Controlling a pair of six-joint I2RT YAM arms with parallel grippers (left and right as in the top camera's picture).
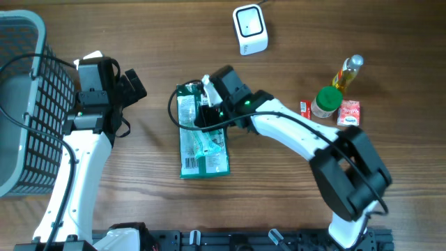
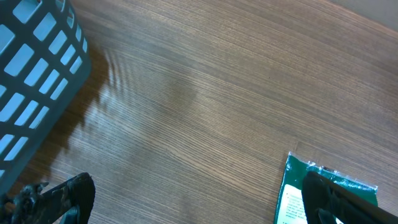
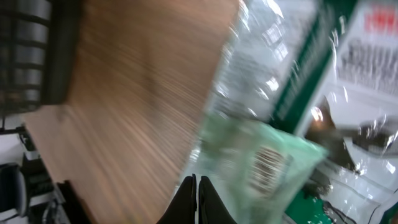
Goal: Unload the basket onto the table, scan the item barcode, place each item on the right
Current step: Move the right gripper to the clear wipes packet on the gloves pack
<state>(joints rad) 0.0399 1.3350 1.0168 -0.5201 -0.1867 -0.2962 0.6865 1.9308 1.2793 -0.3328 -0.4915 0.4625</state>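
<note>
The green packet [image 1: 202,143] lies at table centre, its barcode [image 3: 264,165] exposed. The right gripper [image 3: 198,190] is fully closed at the packet's far end, though a pinch on the film cannot be confirmed. The left gripper [image 1: 136,87], spread wide and empty, stands clear to the left. The scanner [image 1: 249,29] sits farthest, so the packet probably has to be carried there.

Left arm [image 1: 82,164] jaws gape; right arm [image 1: 293,134] jaws pinched together.

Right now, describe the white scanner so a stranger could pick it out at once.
Look along the far edge of the wooden table, right of centre, beyond the green packet. The scanner sits there alone: a small rounded white box with a dark square window, unlike the bottle, green-lidded jar and red cartons to its right.
</note>
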